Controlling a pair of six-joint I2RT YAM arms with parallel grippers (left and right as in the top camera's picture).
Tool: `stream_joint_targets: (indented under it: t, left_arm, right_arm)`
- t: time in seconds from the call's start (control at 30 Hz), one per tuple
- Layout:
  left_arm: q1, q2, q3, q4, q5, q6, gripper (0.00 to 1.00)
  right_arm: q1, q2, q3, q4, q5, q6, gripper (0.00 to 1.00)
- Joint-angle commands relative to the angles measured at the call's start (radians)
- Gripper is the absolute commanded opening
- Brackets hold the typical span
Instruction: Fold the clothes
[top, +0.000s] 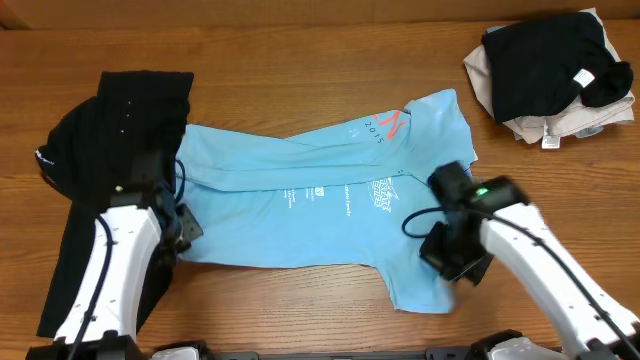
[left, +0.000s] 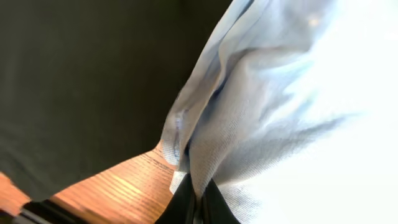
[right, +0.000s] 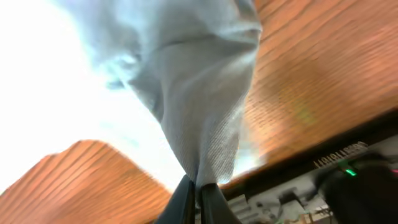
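The light blue T-shirt (top: 320, 205) lies spread across the middle of the table, with white lettering and a pink-red mark near its far edge. My left gripper (top: 183, 225) is shut on the shirt's left end; in the left wrist view (left: 198, 202) the fabric (left: 249, 124) is pinched between the fingers. My right gripper (top: 448, 255) is shut on the shirt's right lower part; in the right wrist view (right: 198, 199) a bunch of blue cloth (right: 199, 112) rises from the closed fingers.
A black garment (top: 110, 150) lies at the left, partly under my left arm. A pile of black and beige clothes (top: 555, 75) sits at the back right. The wooden table (top: 300, 60) is bare behind the shirt.
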Motion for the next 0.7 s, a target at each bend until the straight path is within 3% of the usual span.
stream_joint_targets:
  t: [0.0,0.1,0.27,0.67]
  left_arm:
    - [0.007,0.002,0.076,-0.042,-0.015,0.074,0.04]
    - [0.007,0.002,0.087,-0.056,-0.030,0.071,0.04]
    - [0.007,0.002,0.087,-0.042,-0.042,0.068,0.04]
    - [0.007,0.003,0.087,0.179,-0.063,0.060,0.04]
  right_arm:
    - [-0.055,-0.040,0.104,-0.078,0.042,-0.096,0.04]
    - [-0.106,-0.070,0.161,-0.128,0.041,-0.151,0.04]
    - [-0.146,-0.087,0.182,-0.063,0.049,-0.216,0.04]
    - [-0.312,-0.044,0.182,0.390,0.051,-0.297,0.04]
